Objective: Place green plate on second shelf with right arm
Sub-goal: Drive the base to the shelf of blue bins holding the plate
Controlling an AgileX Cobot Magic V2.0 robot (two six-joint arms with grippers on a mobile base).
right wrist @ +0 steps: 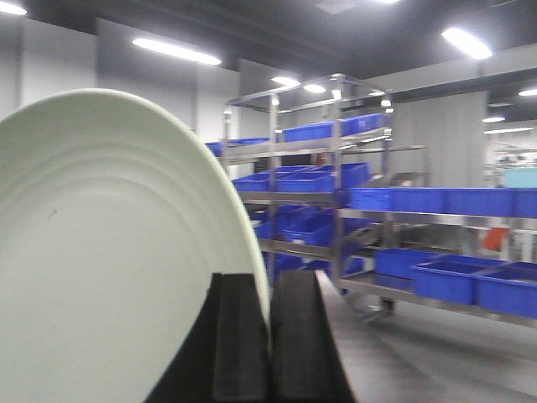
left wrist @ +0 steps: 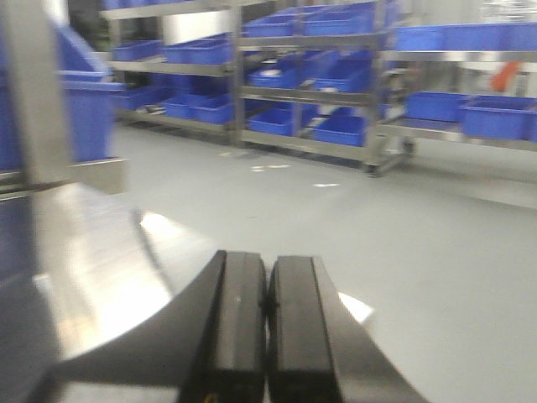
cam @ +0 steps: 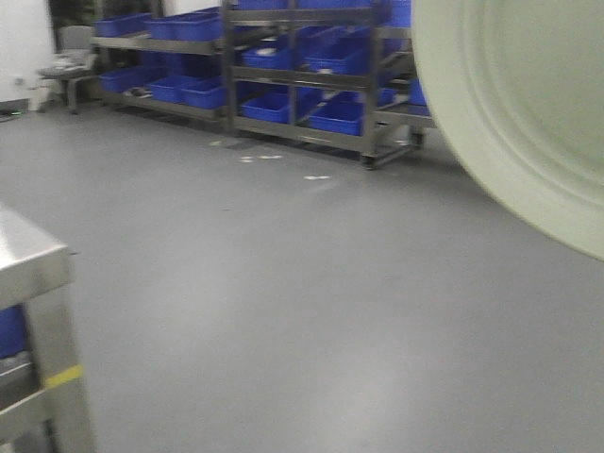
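The green plate (right wrist: 109, 252) is pale sage green and fills the left of the right wrist view, held on edge. My right gripper (right wrist: 268, 290) is shut on the plate's rim, one black finger on each face. The plate also shows in the front view (cam: 528, 104), held up at the top right, close to the camera; the right gripper is hidden there. My left gripper (left wrist: 268, 277) is shut with its pads together and empty, hovering over a shiny steel surface (left wrist: 84, 260). No second shelf is identifiable close by.
Steel racks with blue bins (cam: 302, 66) stand far across the grey floor (cam: 311, 283). A steel table corner (cam: 38, 264) with a yellow mark is at the front left. Blue bins on a rack (left wrist: 84, 109) stand left of the left wrist.
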